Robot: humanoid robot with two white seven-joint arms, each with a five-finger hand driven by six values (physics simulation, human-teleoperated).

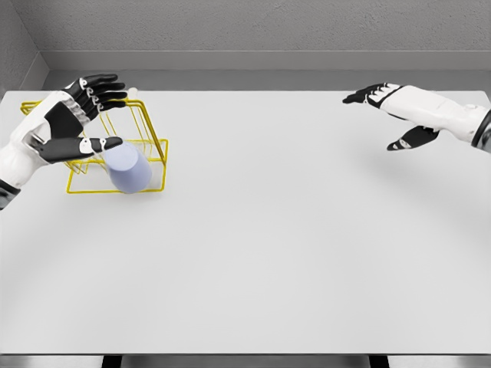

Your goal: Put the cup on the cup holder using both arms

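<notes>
A wide white table (261, 253) fills the view under a grey wall (253, 27), bare across its middle. At far left the yellow wire cup holder (149, 149) has the pale blue cup (127, 169) tilted in its front part. The left hand (80, 115) hovers just beside it, fingers spread and gripping nothing, while the right hand (387, 107) hangs well apart at the far right, fingers loosely extended, empty.

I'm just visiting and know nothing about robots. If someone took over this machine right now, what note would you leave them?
Left hand: fingers spread, at the yellow wire cup holder, thumb beside the cup, no firm grasp visible.
Right hand: open, holding nothing, hovering over the far right of the table.
Pale blue cup: tilted, in the holder's front section.
Done: cup brought to the holder.
Left: check it sits securely, then withdraw the hand.
</notes>
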